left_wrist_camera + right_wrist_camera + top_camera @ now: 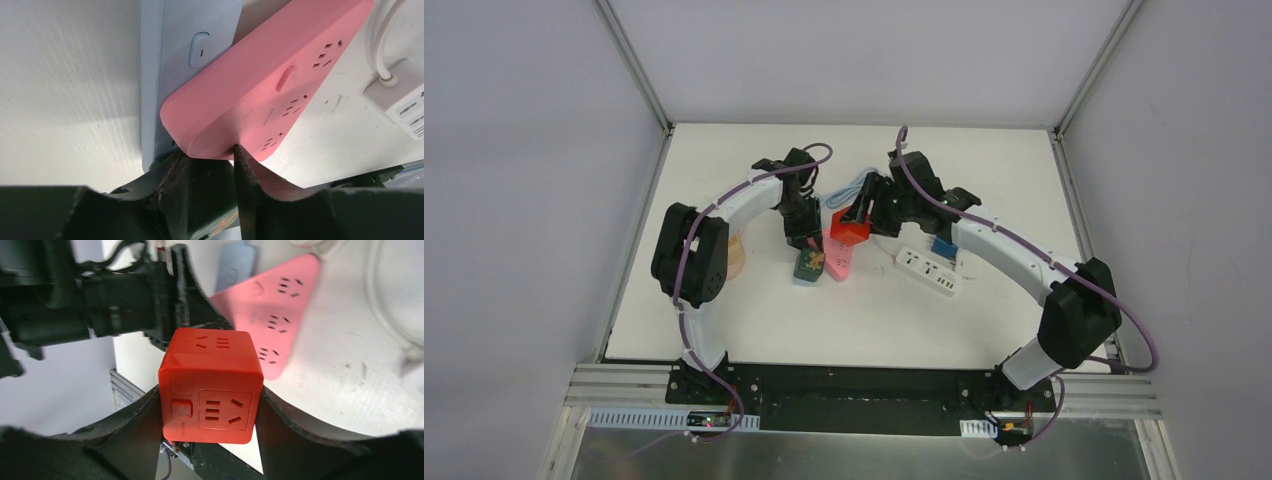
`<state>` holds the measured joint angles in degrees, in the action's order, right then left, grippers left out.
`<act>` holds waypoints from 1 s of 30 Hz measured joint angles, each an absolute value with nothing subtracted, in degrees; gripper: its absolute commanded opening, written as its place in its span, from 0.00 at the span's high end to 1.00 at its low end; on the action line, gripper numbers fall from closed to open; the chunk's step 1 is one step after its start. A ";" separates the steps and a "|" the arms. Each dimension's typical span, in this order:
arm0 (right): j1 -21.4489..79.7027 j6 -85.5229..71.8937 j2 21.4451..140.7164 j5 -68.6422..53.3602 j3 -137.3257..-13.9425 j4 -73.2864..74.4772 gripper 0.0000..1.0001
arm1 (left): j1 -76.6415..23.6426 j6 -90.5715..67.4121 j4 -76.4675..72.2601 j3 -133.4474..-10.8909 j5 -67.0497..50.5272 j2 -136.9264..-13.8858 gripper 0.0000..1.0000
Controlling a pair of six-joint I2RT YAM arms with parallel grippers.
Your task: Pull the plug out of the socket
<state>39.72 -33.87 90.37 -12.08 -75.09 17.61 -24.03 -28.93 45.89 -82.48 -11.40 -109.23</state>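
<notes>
Top view, tabletop [754,320] white, both arms reaching in toward centre.

Right gripper [210,390]: jaws clamped on the red cube plug [210,385], one finger flat on each side face. The cube face toward the wrist camera shows a socket pattern and a small square button. Seen from above, the cube sits at the 12 o'clock end of the pink socket strip [839,263], over it. It is lifted clear of the strip, not seated in it.

Left gripper [210,150]: lowered at the 9 o'clock side of the pink strip, fingertips [175,170] right at the strip's rounded near corner. The jaws stand a narrow gap apart, with something dark between them; whether they grip it cannot be told. In the top view a dark green block [806,266] lies under this gripper, touching the strip's 9 o'clock edge.

Pink strip lies tilted across a pale blue-grey strip [195,45], which shows a rocker switch.

White power strip [926,272] at 3 o'clock of the pink one, apart from it, lying diagonally. Small blue item [942,246] just past it, partly under the right arm. Pale looped cable [844,190] at 12 o'clock between the two wrists.
</notes>
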 measured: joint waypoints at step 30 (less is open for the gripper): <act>37.69 -36.03 71.85 -14.24 -40.25 23.29 0.42 | -23.90 -28.08 39.68 -76.93 -2.46 -96.07 0.26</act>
<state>37.69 -36.03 71.85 -14.24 -40.25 23.29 -23.90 -28.08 39.68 -76.93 -2.46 -96.07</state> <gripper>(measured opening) 0.614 0.739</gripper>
